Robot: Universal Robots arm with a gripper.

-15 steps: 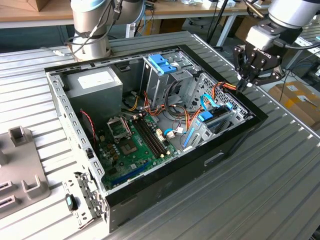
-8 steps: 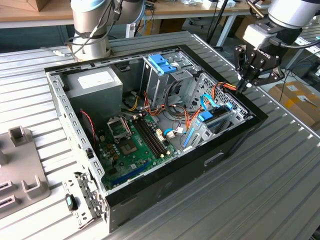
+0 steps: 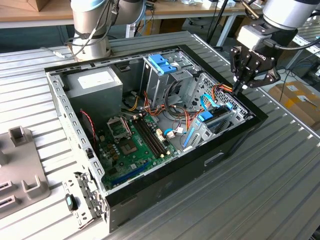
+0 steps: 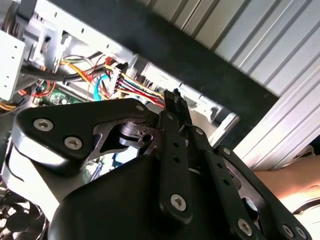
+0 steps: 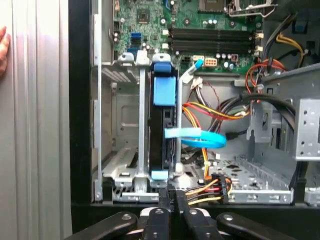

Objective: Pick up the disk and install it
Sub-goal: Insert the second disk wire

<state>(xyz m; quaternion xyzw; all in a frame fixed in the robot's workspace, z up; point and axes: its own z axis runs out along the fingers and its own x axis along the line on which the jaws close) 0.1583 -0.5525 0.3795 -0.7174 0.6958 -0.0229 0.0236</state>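
Note:
The disk (image 5: 165, 92) stands on edge in a slot of the metal drive bay at the corner of the open computer case (image 3: 220, 150), its light-blue rails showing at both ends. In the exterior view the disk (image 3: 206, 118) sits low in the bay at that view's right. My gripper (image 3: 239, 88) hangs just above that corner of the case, a little above the disk and apart from it. Its fingers (image 5: 176, 200) are closed on a black connector at the end of the orange-yellow wires, and the second wrist view shows the fingertips (image 4: 175, 102) shut over the case's edge.
A light-blue flat cable (image 5: 197, 136) and orange-yellow wire bundles (image 5: 210, 112) lie beside the bay. A grey power-supply box (image 3: 95, 82), a blue-topped drive cage (image 3: 162, 64) and the green motherboard (image 3: 132, 145) are also in the case. A person's hand (image 5: 2, 45) rests outside the case.

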